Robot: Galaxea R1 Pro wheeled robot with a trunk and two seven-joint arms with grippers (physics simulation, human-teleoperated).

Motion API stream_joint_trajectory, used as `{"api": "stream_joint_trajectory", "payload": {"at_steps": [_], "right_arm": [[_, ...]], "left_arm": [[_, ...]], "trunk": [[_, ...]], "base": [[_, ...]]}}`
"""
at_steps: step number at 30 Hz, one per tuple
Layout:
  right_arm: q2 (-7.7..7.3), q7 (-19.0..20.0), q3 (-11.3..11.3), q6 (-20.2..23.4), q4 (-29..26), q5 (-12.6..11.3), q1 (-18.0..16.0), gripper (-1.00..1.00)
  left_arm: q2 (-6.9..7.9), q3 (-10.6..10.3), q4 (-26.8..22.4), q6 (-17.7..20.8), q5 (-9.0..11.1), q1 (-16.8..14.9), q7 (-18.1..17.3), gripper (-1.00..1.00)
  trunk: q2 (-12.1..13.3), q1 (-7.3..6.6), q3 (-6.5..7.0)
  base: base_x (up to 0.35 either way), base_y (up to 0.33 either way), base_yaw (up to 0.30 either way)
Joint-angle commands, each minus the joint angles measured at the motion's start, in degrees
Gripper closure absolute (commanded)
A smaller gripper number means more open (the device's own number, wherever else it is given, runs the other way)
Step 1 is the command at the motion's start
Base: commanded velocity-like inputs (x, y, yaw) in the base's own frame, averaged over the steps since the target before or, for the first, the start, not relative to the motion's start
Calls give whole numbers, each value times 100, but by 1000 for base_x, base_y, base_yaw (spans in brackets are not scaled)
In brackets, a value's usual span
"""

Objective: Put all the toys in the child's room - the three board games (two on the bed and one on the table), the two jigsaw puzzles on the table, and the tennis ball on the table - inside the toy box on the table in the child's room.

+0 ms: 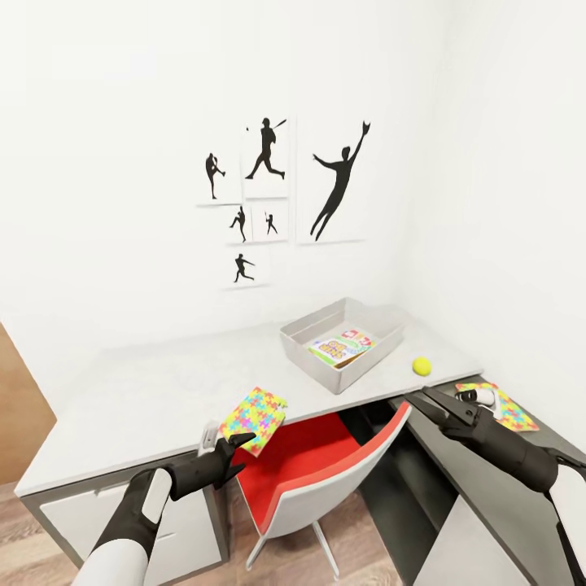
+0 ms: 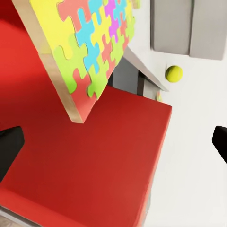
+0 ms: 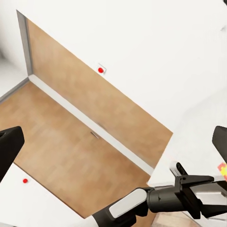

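Note:
A colourful jigsaw puzzle [image 1: 254, 419] lies on the grey desk [image 1: 146, 399], hanging over its front edge above a red chair. My left gripper [image 1: 238, 454] is open just below and in front of that puzzle [image 2: 90, 47], apart from it. A second jigsaw puzzle [image 1: 505, 407] lies on the right wing of the desk, beside my right arm. My right gripper [image 1: 419, 397] is open, a little short of the tennis ball [image 1: 421, 365]. The grey toy box [image 1: 309, 330] stands at the desk's back corner with one board game [image 1: 342, 347] inside.
The red chair [image 1: 325, 464] is tucked between both arms under the desk; its seat [image 2: 94, 165] is below the left gripper. White walls close the corner behind and to the right. The right wrist view looks over a brown wooden surface [image 3: 71, 132] toward my left arm [image 3: 156, 201].

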Motion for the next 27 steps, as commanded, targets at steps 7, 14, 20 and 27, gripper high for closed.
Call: {"api": "stream_joint_trajectory", "payload": {"at_steps": [7, 14, 20, 27], "right_arm": [[5, 20, -4, 20, 1, 15, -7, -100], [8, 20, -5, 20, 1, 17, -5, -100], [22, -67, 1, 20, 1, 16, -5, -100], [25, -241, 3, 20, 1, 14, -5, -100]], "left_arm": [[-3, 32, -3, 27, -20, -7, -29, -100], [-2, 32, -3, 27, -24, -7, -34, -100], [-2, 30, -9, 27, -28, -7, -38, -100], [-2, 31, -11, 27, -28, -7, -54, -100]], "trunk": [[-287, 155, -133], [-568, 309, -259], [-808, 440, -367], [-808, 440, -367]], "base": [[0, 0, 0], [0, 0, 0], [0, 0, 0], [0, 0, 0]]}}
